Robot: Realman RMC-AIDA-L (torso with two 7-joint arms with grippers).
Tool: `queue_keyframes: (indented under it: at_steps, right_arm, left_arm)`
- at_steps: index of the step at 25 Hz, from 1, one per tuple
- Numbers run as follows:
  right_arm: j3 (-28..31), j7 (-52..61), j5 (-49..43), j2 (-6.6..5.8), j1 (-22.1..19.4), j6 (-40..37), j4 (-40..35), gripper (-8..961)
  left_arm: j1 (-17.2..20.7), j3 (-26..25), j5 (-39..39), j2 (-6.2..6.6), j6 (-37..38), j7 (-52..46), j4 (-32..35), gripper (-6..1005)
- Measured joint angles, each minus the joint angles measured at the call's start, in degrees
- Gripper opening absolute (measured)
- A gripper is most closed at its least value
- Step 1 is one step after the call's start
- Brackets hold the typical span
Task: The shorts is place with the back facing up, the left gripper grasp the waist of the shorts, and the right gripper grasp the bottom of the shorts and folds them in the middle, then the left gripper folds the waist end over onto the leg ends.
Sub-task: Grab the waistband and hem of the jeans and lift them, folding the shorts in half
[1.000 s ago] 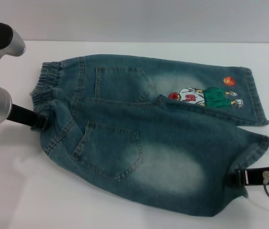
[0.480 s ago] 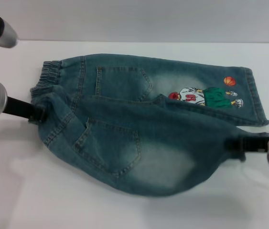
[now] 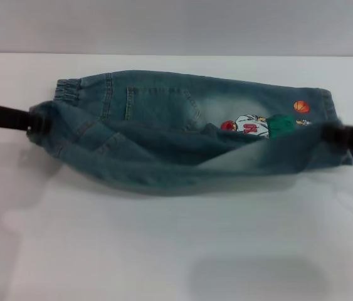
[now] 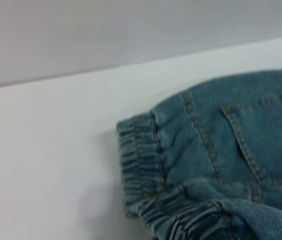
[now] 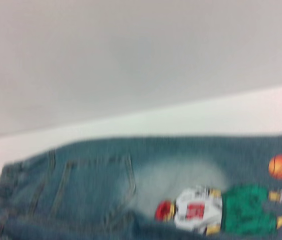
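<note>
Shorts (image 3: 163,119) — print (image 3: 251,125) numeral unreadable — half-folded.

No readable text, brand or label in any view. Only marking: cartoon print (image 3: 261,125) on shorts (image 3: 163,119), figure's white jersey carries red patch, maybe digits, too blurred to read. Orange basketball (image 5: 281,166) beside figure, no lettering.

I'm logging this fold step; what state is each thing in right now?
shorts: near half lifted, sagging between both grippers; far half flat on the table.
left gripper: shut on the waist end.
right gripper: shut on the leg hem.
</note>
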Motion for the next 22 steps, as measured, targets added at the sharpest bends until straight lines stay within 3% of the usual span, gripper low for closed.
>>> queue_keyframes:
  at_steps: [8,22]
  right_arm:
    - [0.6,-3.2,1.8,0.13,-2.1,-9.1,-1.2,6]
    - [0.0,-5.2,5.5,0.09,-1.4,-20.2,-8.3,32]
  left_arm:
    - [-0.3,-1.6,-3.8,0.09,5.8,0.1,2.1,190]
    - [-5.2,-1.9,-6.1,0.08,13.3,0.5,8.1,191]
